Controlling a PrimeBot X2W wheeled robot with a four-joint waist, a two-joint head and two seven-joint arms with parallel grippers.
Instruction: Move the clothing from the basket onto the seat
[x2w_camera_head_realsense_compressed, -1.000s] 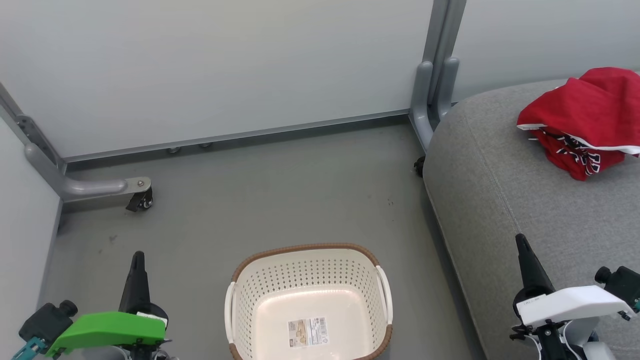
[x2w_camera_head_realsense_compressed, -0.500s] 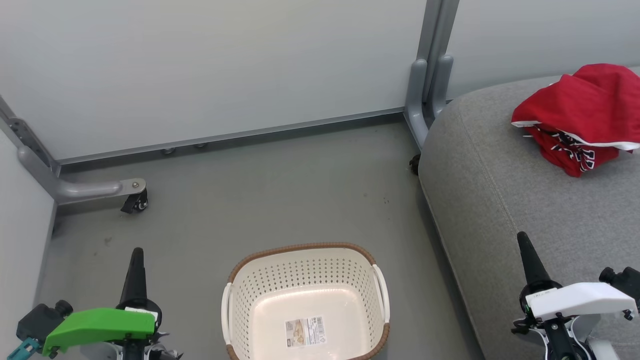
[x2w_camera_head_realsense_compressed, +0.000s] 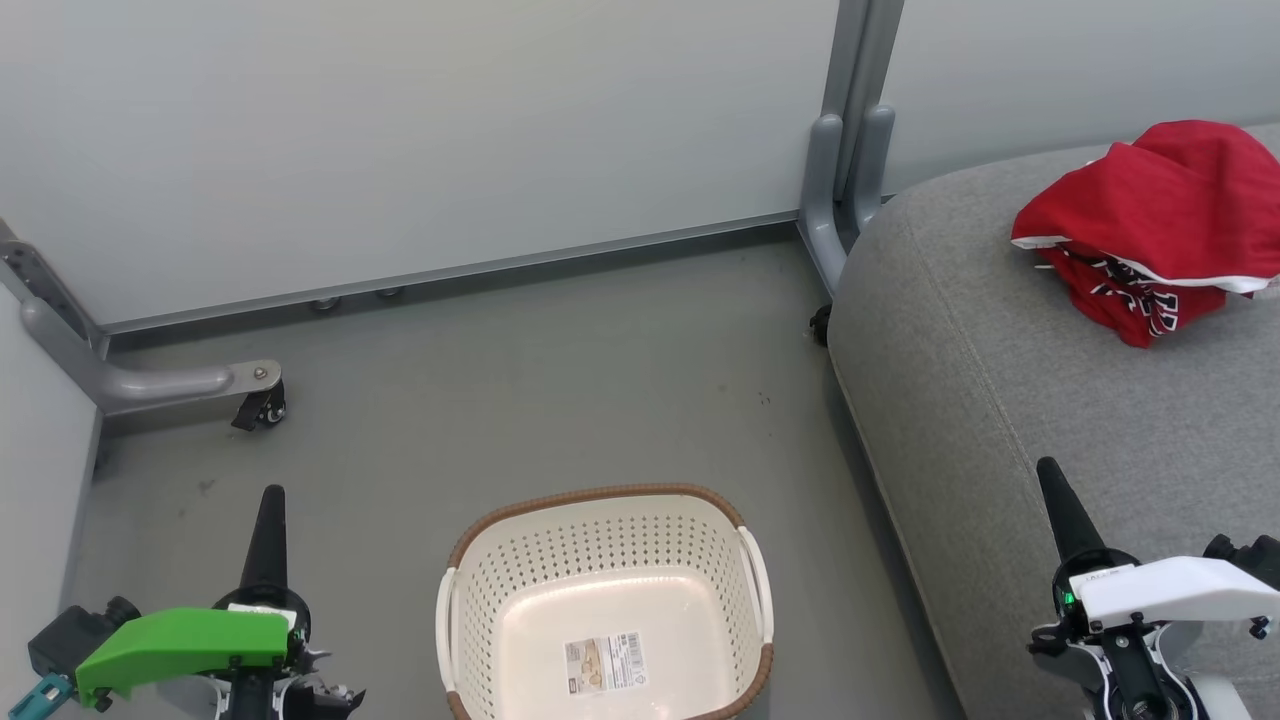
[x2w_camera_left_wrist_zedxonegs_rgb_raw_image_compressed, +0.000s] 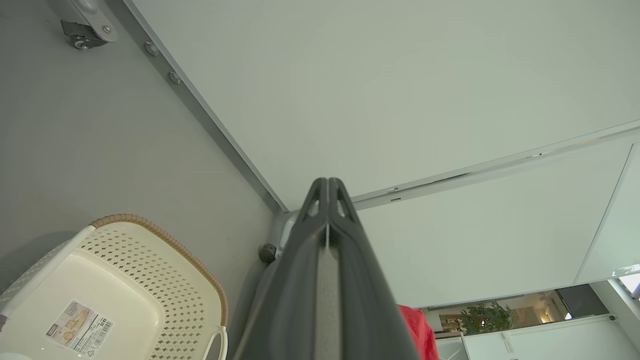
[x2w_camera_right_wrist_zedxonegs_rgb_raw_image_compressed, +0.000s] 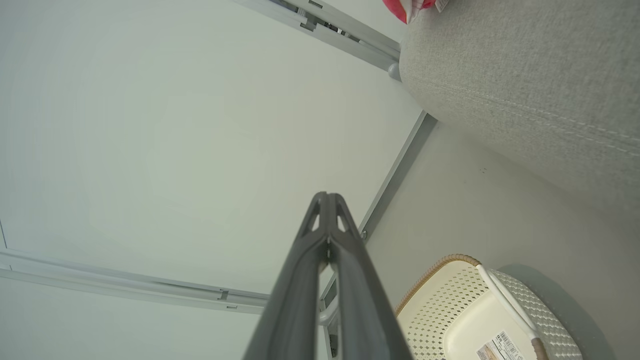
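Honestly, nothing here reads cleanly. Flat on the floor of the basket (x2w_camera_head_realsense_compressed: 600, 545) there's a sticker (x2w_camera_head_realsense_compressed: 602, 663) with a barcode and a little picture, but the print is way too small to make out, and it's no better in the left wrist view. Up and to the right of the basket, on the seat (x2w_camera_head_realsense_compressed: 1000, 380), the clothing (x2w_camera_head_realsense_compressed: 1150, 200) has black-and-white lettering (x2w_camera_head_realsense_compressed: 1140, 297) along a fold, too crumpled to read. Right of the basket, the right gripper (x2w_camera_head_realsense_compressed: 1048, 470) has a tiny white label (x2w_camera_head_realsense_compressed: 1098, 577) on its body, also illegible.
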